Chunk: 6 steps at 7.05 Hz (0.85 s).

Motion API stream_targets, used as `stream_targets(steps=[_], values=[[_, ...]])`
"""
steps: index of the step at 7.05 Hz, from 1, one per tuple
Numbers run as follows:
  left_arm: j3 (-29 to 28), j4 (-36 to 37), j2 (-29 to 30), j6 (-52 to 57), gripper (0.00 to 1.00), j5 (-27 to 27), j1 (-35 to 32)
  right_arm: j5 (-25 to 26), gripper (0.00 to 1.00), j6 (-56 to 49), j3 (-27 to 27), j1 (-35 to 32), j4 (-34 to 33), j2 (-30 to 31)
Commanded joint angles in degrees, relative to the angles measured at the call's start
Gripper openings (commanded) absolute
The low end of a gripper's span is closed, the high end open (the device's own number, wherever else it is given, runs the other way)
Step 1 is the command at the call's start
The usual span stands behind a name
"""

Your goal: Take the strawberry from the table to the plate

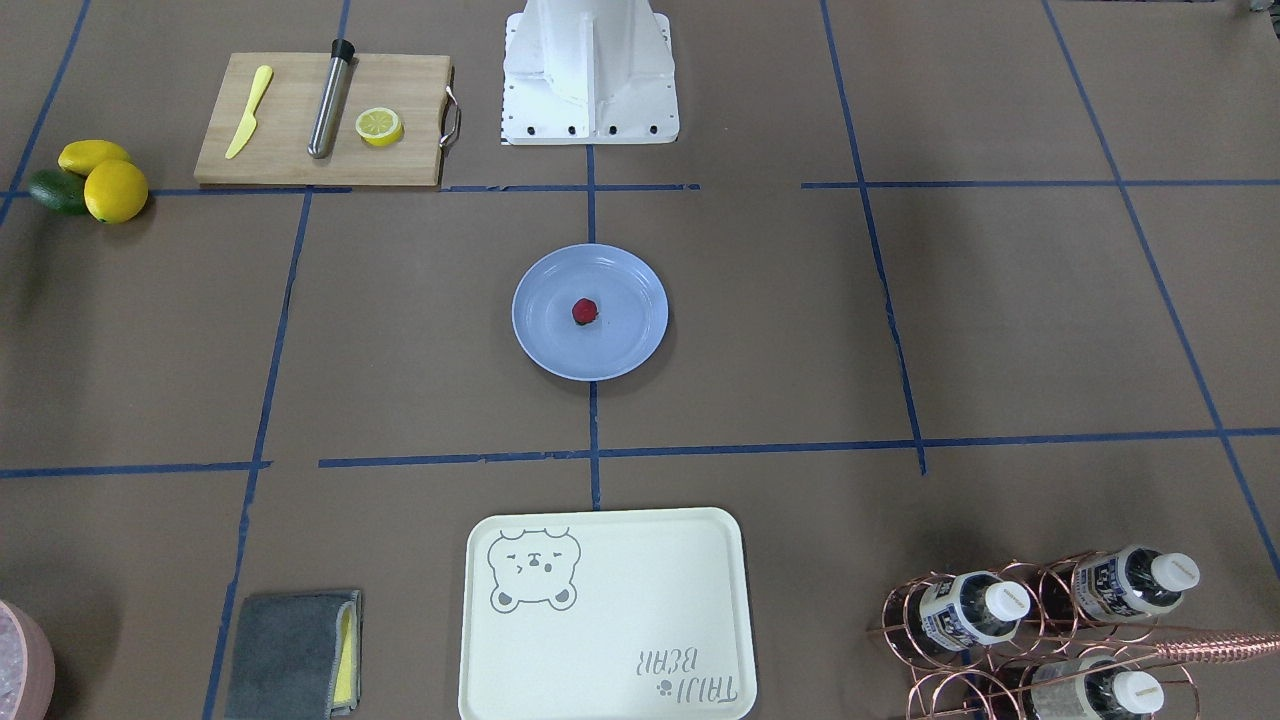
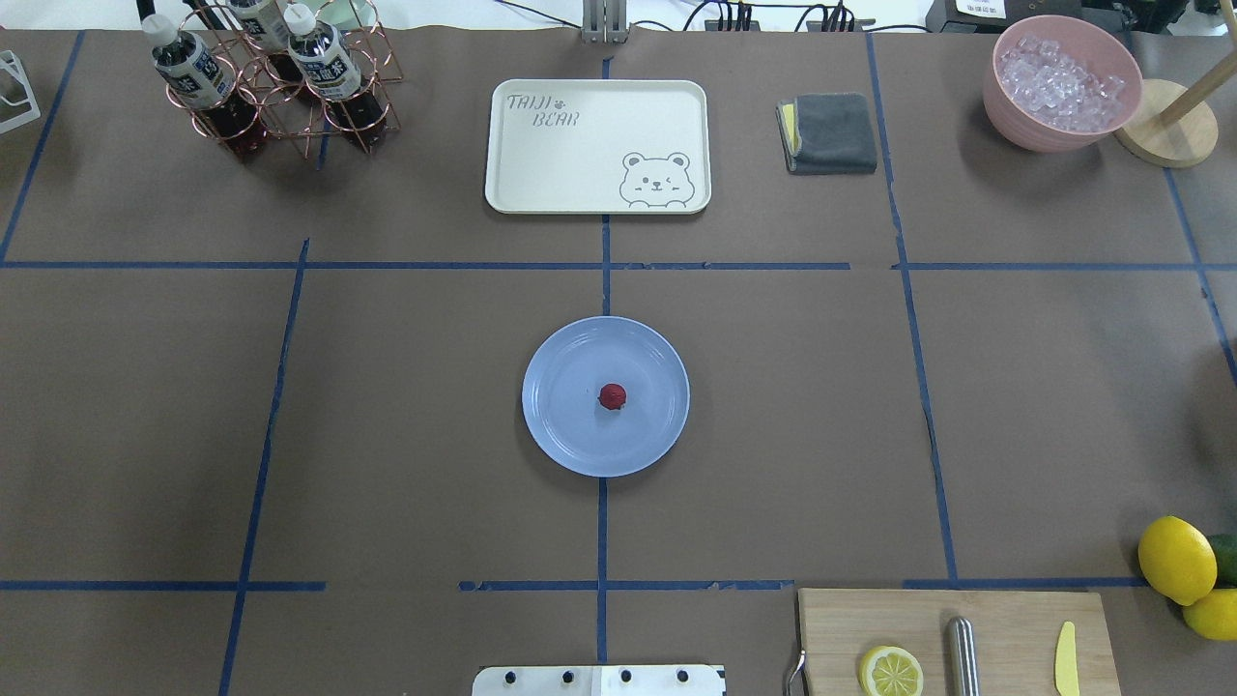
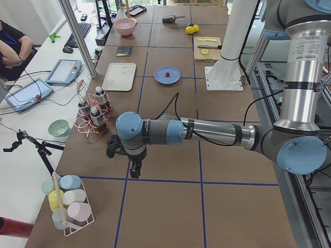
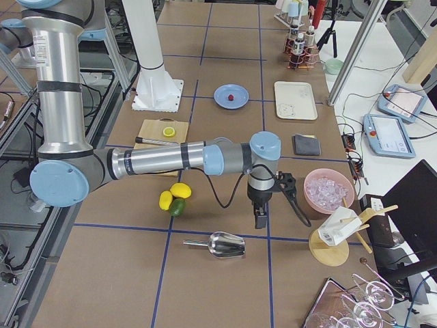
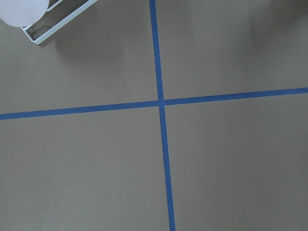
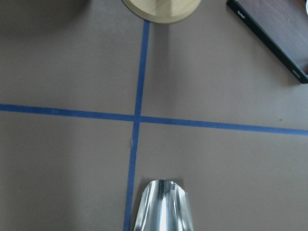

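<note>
Already the strawberry [image 2: 612, 396] lies on the plate [image 2: 570, 435], clear of its rim (left gripper [image 3: 135, 169] and right gripper [image 4: 259, 220]: spread or not, cannot tell).

— What colours does the plate show?
— The plate [image 2: 560, 425] is glossy light blue, and the strawberry [image 2: 612, 396] at its middle is dark red.
— And around the plate?
— The table [image 2: 773, 406] under it is brown, with a grid of thin blue lines. The tray [image 2: 580, 164] beyond the plate is cream, with a grey bear outline and grey lettering. Beside that, the cloth [image 2: 836, 130] is dark grey.
</note>
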State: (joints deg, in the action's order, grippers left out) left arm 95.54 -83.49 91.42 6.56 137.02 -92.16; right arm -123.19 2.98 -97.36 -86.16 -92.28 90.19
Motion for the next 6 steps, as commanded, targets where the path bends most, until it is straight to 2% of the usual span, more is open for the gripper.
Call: stream_targets(steps=[1, 3, 6], values=[[0.00, 0.00, -0.01, -0.06, 1.00, -0.08, 0.06, -7.12, 1.00, -0.52, -0.28, -1.11, 0.87, 2.88], [0.00, 0.00, -0.01, 0.03, 1.00, -0.08, 0.06, -7.59, 1.00, -0.43, -0.64, -1.11, 3.68, 3.94], [0.00, -0.09, 0.08, -0.06, 1.00, 0.00, 0.06, -8.03, 1.00, -0.08, -0.73, -1.11, 3.77, 3.77]])
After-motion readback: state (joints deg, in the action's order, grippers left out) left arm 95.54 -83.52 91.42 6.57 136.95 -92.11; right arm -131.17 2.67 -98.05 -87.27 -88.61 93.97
